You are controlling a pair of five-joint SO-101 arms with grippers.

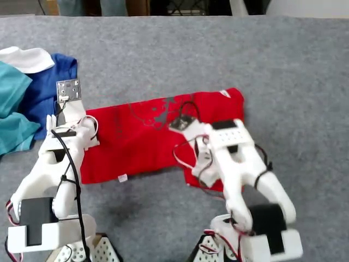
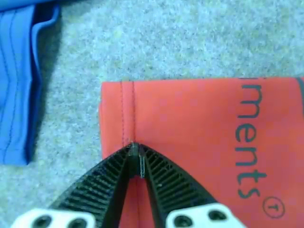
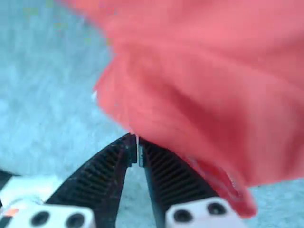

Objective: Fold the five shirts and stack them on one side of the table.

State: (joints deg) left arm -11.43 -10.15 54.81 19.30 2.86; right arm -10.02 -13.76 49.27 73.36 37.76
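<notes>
Red shirt (image 1: 142, 136): lies just beside blue shirt (image 1: 52, 87). Left gripper (image 2: 135, 152): clamped on its hem, at the end nearest blue shirt. Right gripper (image 3: 134, 142): clamped on a lifted fold, at the end farthest from blue shirt. You should carry both ends level, edges aligned. Markings: dark lettering (image 2: 249, 137) and a white tag (image 1: 122, 177).

The left arm (image 1: 52, 164) is reaching forward from its base, wrist bending downward, its black ribbed jaws pressing together at the tips. The right arm (image 1: 240, 158) is stretching forward and slightly inward beside it, wrist also pitching down, its jaws closing tip to tip on a fold of the red shirt (image 3: 199, 85).
</notes>
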